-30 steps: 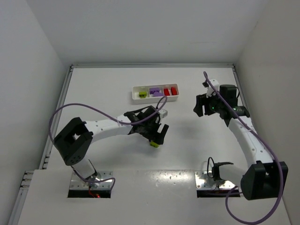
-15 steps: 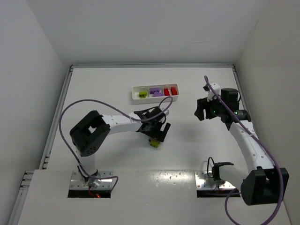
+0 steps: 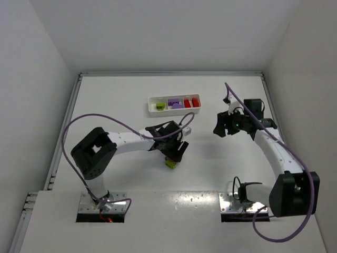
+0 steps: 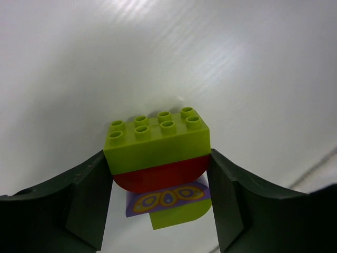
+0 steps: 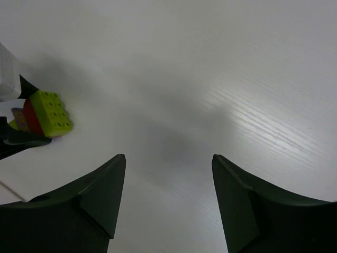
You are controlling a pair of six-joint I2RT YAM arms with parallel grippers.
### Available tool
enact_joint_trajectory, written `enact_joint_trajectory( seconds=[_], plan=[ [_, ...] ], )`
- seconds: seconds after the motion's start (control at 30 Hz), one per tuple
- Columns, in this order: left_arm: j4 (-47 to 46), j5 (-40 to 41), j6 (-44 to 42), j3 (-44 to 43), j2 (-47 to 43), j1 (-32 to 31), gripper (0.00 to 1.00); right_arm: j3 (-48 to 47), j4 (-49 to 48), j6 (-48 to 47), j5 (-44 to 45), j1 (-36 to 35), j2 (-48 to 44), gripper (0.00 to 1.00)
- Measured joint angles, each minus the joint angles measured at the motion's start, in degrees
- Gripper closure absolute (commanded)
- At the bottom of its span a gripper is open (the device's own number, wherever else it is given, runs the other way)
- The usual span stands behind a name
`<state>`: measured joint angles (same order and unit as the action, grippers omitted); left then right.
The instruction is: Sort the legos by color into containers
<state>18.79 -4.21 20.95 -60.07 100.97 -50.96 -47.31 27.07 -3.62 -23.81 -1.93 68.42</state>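
Lego stack [image 4: 158, 150] - lime green brick with eight studs on top, a red curved piece under it, then a purple printed piece and another lime bit at the bottom. It sits on the white worktop [image 3: 116, 100] near the middle, toward the near side of the tray [image 3: 149, 104] and well apart from it.

Left fingers [image 4: 89, 195] have closed in on the stack: one pad against each side of the green and red pieces, both touching, so it is gripped. Top view can't show whether the stack is lifted or resting.

The left arm's dark wrist body [image 3: 166, 134] lies between the stack and the tray - the only thing on that line. The purple cable [image 3: 105, 120] loops over the left arm.

The tray is long and white, with three compartments: lime green legos [image 3: 159, 106] in the left one, purple legos [image 3: 176, 104] in the middle one, red legos [image 3: 191, 101] in the right one.

Right fingers [image 5: 100, 195] are spread apart with only bare worktop between them, holding nothing. That arm is right of the tray and well apart from the stack, which shows small at the left edge of its wrist view.
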Motion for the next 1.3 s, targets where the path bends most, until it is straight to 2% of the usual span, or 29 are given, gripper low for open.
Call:
enact_joint_trajectory(
  seconds=[0.2,0.33,0.4,0.57,0.77,1.03,1.3],
  plan=[
    [-4.4,-10.7,-3.8,3.1,-9.3,2.2,1.0,-2.3,1.6,0.3,-12.8,-0.1,4.5,0.33],
    [-9.3,-9.2,-2.3,4.1,-17.6,3.8,1.0,-4.8,1.3,3.7,-20.6,-0.3,8.6,0.33],
    [-10.8,-7.6,0.0,3.4,-19.1,5.2,1.0,-5.2,-0.1,6.0,-21.4,-0.5,9.5,0.33],
    [-11.5,0.2,8.0,-1.6,-18.2,11.5,1.0,-3.4,-10.8,14.4,-17.5,-1.5,5.8,0.34],
    [-10.7,6.2,19.1,-9.2,-14.5,15.9,1.0,-1.5,-22.6,22.0,-14.5,-7.7,1.7,0.35],
    [-10.2,6.0,30.8,-10.8,-11.7,17.9,1.0,-0.2,-31.8,28.4,-6.2,-18.5,6.4,0.37],
    [-9.9,3.3,36.6,-10.9,-10.6,19.2,1.0,-0.7,-37.8,37.2,1.2,-19.6,13.5,0.34]
  ],
)
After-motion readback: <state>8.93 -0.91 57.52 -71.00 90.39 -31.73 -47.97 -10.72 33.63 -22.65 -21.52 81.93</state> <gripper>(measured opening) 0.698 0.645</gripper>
